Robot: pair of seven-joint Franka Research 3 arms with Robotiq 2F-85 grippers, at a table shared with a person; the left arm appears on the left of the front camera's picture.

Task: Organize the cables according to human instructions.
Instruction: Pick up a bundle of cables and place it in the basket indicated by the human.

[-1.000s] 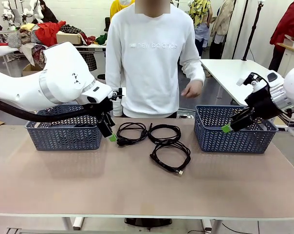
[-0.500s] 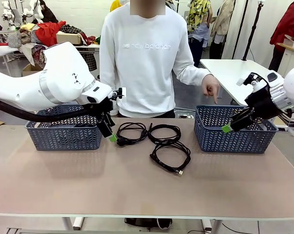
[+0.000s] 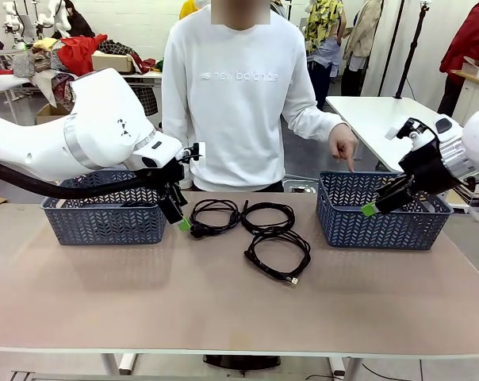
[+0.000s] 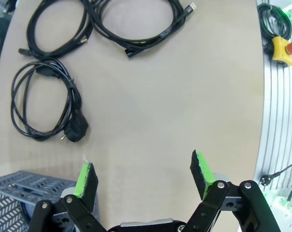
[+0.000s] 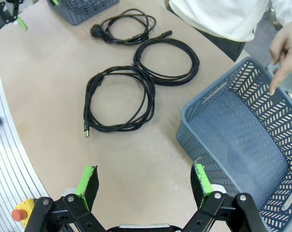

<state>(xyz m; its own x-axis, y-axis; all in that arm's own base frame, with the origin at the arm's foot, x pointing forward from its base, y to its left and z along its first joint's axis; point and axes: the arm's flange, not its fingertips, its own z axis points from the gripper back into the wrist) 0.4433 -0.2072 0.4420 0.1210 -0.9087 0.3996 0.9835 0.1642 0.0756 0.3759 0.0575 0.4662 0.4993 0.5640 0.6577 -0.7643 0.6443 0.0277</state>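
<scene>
Three coiled black cables lie mid-table: a left one [image 3: 214,216], a middle one [image 3: 269,216] and a nearer one [image 3: 277,252]. From the left wrist I see the plug-ended coil [image 4: 42,104] and two others [image 4: 56,24] [image 4: 141,21]. The right wrist looks down on them too [image 5: 119,99] [image 5: 167,55] [image 5: 124,26]. My left gripper [image 3: 178,216] [image 4: 143,176] hangs open beside the left coil, holding nothing. Over the right basket's front wall my right gripper [image 3: 382,202] [image 5: 145,181] stands open and empty. The human [image 3: 235,87] points a finger [image 3: 344,147] [image 5: 284,46] down at that basket.
A blue-grey lattice basket [image 3: 105,218] [image 4: 15,193] stands at the table's left and another [image 3: 382,226] [image 5: 209,94] at its right; the right one's floor is bare. A yellow box with a red button [image 4: 281,48] sits on the table's metal edge rail.
The person's hand has swung from in front of the body out to the right and now points down over the right basket. Both arms and the cables have stayed still.
</scene>
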